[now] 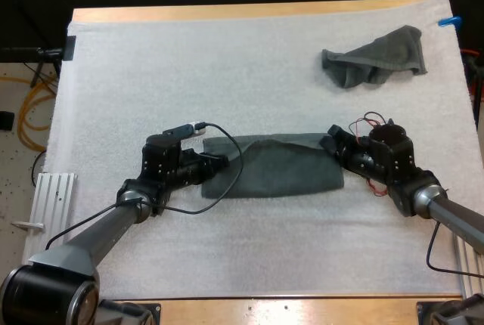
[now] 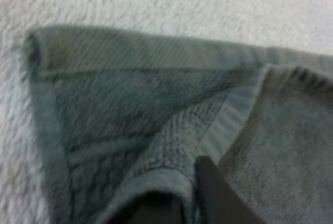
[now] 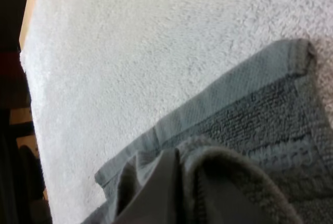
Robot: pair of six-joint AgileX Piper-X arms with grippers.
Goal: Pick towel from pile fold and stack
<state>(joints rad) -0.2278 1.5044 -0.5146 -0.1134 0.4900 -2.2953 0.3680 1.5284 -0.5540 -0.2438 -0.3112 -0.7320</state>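
Note:
A dark grey-green towel point(image 1: 280, 166) lies spread flat across the middle of the white mat point(image 1: 189, 75), with an upper layer folded over it. My left gripper point(image 1: 219, 162) is at its left end, shut on the towel. The left wrist view has a raised fold of the towel point(image 2: 130, 104) wrapped round a dark finger point(image 2: 218, 193). My right gripper point(image 1: 333, 146) is at the right end, also shut on the towel. There the towel point(image 3: 260, 120) bulges over a finger point(image 3: 156, 187). A second, crumpled towel point(image 1: 378, 57) sits at the far right.
The mat covers nearly the whole table, and bare wood point(image 1: 287, 308) runs along the near edge. A white metal bracket point(image 1: 53, 193) stands off the mat's left side. Open mat lies in front of and behind the flat towel.

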